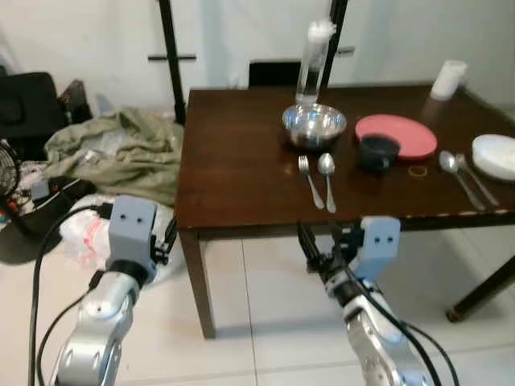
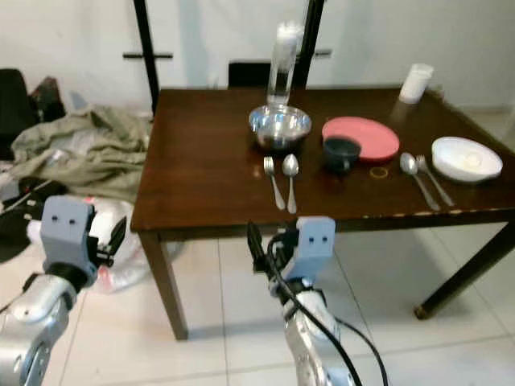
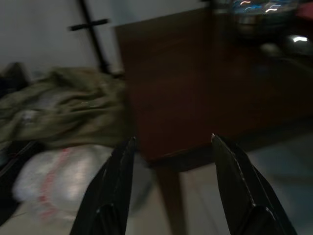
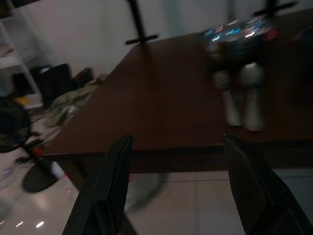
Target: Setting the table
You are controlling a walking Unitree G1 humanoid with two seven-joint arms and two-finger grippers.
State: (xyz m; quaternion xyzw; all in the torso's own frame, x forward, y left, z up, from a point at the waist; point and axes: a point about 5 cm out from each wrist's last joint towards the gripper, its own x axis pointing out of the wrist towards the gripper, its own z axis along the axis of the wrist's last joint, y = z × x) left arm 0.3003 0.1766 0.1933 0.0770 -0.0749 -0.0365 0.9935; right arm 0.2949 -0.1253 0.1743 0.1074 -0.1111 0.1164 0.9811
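Both pincers, left (image 3: 168, 183) and right (image 4: 176, 186), gape wide, empty, short of the table (image 1: 233, 173).

my two arms are silver metal, each topped at the wrist by a boxy pale blue-grey housing with small dark screw holes. black cables loop along both forearms. my left gripper (image 3: 168, 183) and right gripper (image 4: 178, 183) carry long black tapered fingers.
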